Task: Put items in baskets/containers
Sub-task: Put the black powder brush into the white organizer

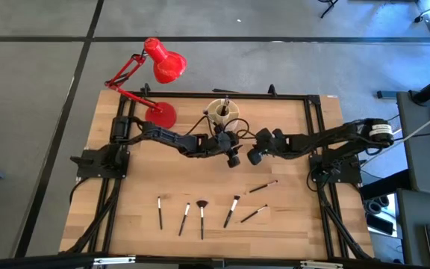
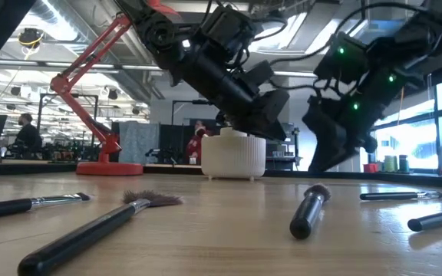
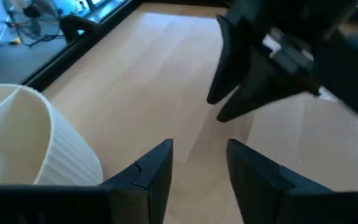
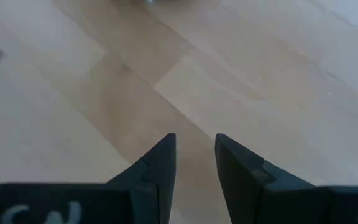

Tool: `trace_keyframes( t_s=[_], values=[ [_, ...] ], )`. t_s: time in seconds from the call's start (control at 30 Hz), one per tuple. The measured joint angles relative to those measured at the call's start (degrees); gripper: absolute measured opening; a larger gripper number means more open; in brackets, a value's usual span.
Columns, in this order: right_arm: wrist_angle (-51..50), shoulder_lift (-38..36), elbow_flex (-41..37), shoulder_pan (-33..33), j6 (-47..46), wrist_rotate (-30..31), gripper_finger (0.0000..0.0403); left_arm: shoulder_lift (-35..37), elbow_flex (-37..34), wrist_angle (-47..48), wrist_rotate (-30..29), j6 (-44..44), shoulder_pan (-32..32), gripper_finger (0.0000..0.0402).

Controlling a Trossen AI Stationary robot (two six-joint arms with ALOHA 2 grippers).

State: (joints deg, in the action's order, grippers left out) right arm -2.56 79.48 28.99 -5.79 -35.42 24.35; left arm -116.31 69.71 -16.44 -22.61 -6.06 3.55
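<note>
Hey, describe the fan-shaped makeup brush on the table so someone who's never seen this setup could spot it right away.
Start at the wooden table and go to its near edge, opposite the red desk lamp, where a loose row of makeup brushes lies. The fan brush is third from the left in the high view, pointing toward the lamp side. Its bristles spread into a wide, flat fan, while its neighbours end in small narrow tips.

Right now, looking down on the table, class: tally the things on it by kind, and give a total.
Makeup brushes lying on the table: 6, from the leftmost to the rightmost
Brushes standing in the organiser: at least 1
Cream organiser: 1
Red desk lamp: 1
Total: 9
</note>
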Motion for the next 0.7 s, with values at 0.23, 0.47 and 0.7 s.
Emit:
trace_keyframes(
  t_s=[0.23,0.47,0.7],
  values=[
    [2.92,1.42,-0.56,-1.49,2.74,-5.72,0.0112,0.04,0.0,3.2,0.73,-12.76,-0.28,0.0145],
    [-0.23,1.32,-0.77,-0.88,4.71,-12.76,0.0112,0.04,-0.02,8.62,8.65,-33.96,0.08,0.0145],
    [-2.45,0.19,-0.96,-2.83,7.26,-14.11,0.0112,0.09,1.27,8.45,11.57,-43.84,2.18,0.0145]
  ],
)
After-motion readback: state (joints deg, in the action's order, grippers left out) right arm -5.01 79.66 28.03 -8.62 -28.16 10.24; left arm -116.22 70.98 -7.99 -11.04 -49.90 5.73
